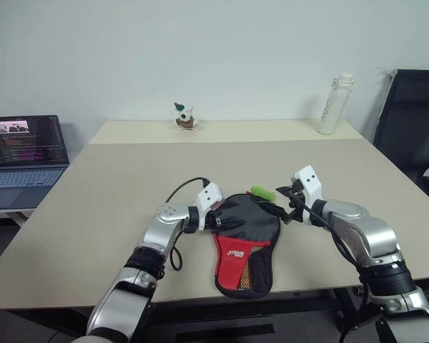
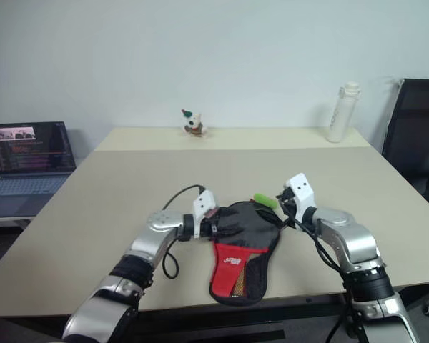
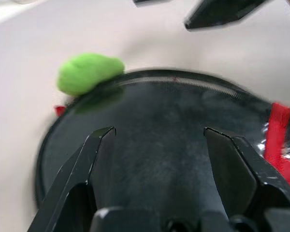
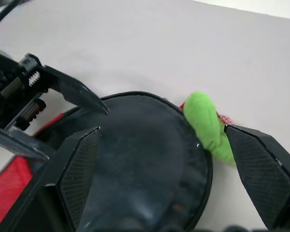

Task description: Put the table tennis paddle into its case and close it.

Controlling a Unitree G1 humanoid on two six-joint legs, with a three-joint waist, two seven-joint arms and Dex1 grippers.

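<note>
From the head views, the case (image 1: pixel 244 243) lies flat on the bench (image 1: pixel 114 193) between my left claw (image 1: pixel 216 216) and right claw (image 1: pixel 289 194).

Left wrist: my fingers are spread over the black face.

Right wrist: my fingers are spread wide, the lime-green pull (image 4: pixel 206 124) just inside. I see no paddle, likely inside; zipping remains.

My case (image 1: pixel 244 239), low in the middle of the frame, is black over its round part and red below, with a white logo on the red and a lime-green pull (image 1: pixel 262 192) at its upper edge. My surface (image 1: pixel 129 186) is pale beige. The bottle (image 1: pixel 335 104) at upper right is white.
</note>
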